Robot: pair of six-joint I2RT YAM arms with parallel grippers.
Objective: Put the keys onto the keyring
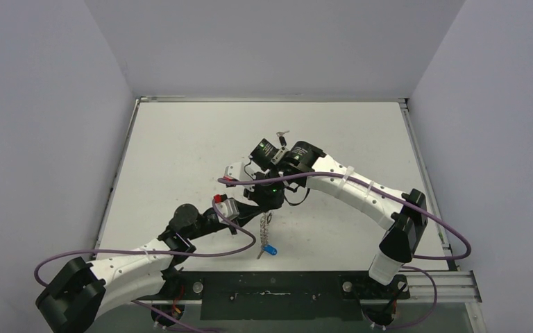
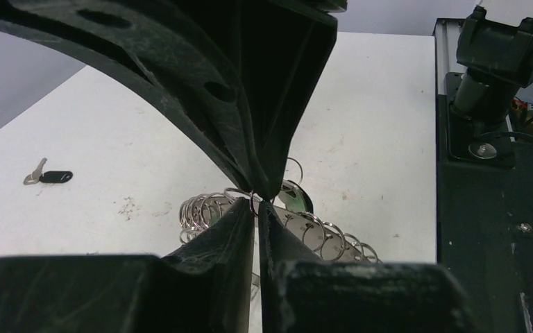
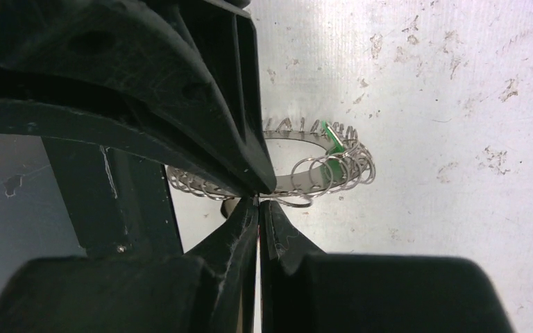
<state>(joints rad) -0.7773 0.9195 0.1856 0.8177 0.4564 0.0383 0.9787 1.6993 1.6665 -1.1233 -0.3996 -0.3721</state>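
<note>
Your left end effector [image 2: 257, 208] and right end effector [image 3: 259, 201], both closed narrow, pinch the large round silvery metal keyring [image 3: 319, 170], hollow-centred with a rim of chained wire loops, over the middle of the white surface [image 3: 423, 104].

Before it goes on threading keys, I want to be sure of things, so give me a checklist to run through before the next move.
1. Right gripper clamped on the keyring: ok.
2. Left gripper pinching the ring's rim too: ok.
3. Black key located: ok, it lies on the table, apart from the ring.
4. Second black key in sight: cannot tell, only one shows.
5. A gripper free to fetch a key: not ok, both are on the ring.
</note>
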